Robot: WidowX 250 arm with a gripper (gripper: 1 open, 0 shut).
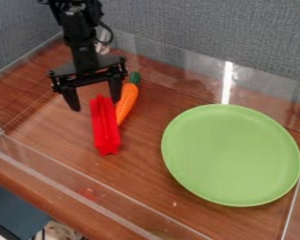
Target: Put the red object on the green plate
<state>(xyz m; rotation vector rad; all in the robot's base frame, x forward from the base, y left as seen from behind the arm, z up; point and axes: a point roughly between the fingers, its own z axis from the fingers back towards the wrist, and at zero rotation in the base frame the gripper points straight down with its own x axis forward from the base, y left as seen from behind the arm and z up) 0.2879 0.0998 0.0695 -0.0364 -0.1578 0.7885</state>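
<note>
The red object (105,126), a long ridged red bar, lies on the wooden table left of centre, pointing roughly toward the camera. An orange carrot (127,101) with a green top rests against its far right side. The green plate (232,153) is flat on the table to the right, with nothing on it. My gripper (93,96) points straight down over the far end of the red bar, its two black fingers spread wide, one on each side of that end. Nothing is held.
Clear acrylic walls (228,80) enclose the wooden table (40,117) at the back, left and front. A grey fabric backdrop stands behind. Bare wood shows between the bar and the plate.
</note>
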